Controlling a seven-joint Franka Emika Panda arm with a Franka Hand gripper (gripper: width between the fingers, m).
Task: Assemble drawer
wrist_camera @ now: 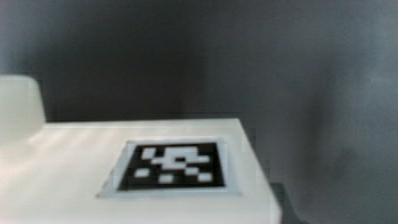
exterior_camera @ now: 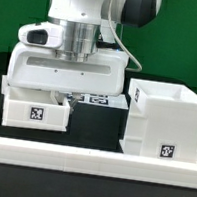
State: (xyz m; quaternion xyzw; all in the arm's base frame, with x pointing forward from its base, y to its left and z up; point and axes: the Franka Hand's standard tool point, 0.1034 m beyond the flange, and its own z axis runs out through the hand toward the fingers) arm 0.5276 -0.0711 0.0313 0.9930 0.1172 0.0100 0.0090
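A white drawer tray (exterior_camera: 33, 108) with a square tag on its front lies on the dark table at the exterior view's left. The large hollow white housing (exterior_camera: 165, 117) stands at the exterior view's right, open side up, with a small tag low on its front. My gripper (exterior_camera: 67, 94) hangs low, right over the tray, and its fingertips straddle the tray's right wall. The wrist view is blurred. It shows a flat white tagged surface (wrist_camera: 175, 165) very close below the camera and a white upright edge (wrist_camera: 16, 105) beside it. No finger shows there.
The marker board (exterior_camera: 106, 101) lies on the table behind, between the tray and the housing. A long white border rail (exterior_camera: 88, 162) runs along the front edge. A green wall stands at the back.
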